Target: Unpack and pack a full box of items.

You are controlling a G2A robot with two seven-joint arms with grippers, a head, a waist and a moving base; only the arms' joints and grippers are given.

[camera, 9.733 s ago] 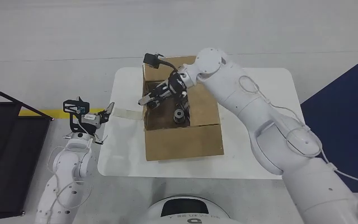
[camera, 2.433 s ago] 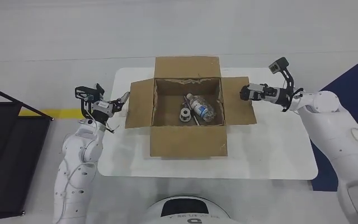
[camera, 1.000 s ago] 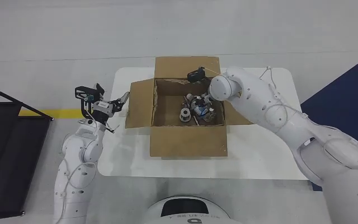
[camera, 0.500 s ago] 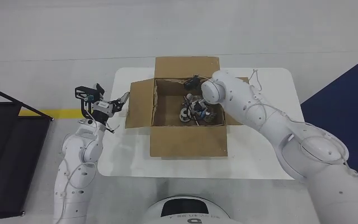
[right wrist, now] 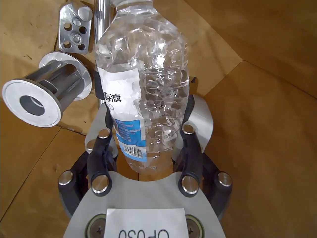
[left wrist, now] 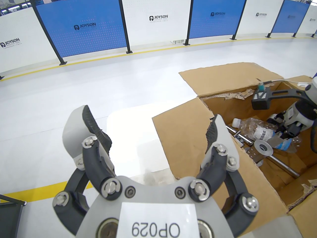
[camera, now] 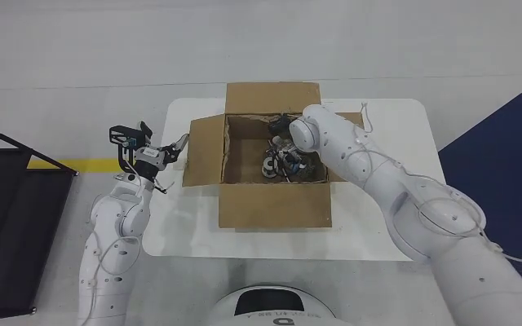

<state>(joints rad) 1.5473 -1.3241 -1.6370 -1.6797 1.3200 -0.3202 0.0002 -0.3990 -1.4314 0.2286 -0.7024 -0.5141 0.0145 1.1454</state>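
The open cardboard box (camera: 273, 208) stands on the white table (camera: 188, 224). On its floor lies a clear plastic bottle (right wrist: 143, 75) with a white and blue label. My right gripper (right wrist: 146, 100) is down inside the box, closing on the bottle's lower half, one finger on each side. The left wrist view also has the bottle (left wrist: 257, 131) and the right gripper (left wrist: 284, 134) in it. My left gripper (left wrist: 151, 130) hangs open and empty beside the box's left flap (camera: 204, 151).
Beside the bottle lie a flanged metal spool (right wrist: 39, 100), a small plate with holes (right wrist: 74, 28) and a steel rod (right wrist: 101, 1). The four box flaps are folded outward. A dark rack (camera: 24, 212) stands off the table's left side.
The right arm swung in from the table's right side and went down into the box onto the bottle. The left arm has moved a little.
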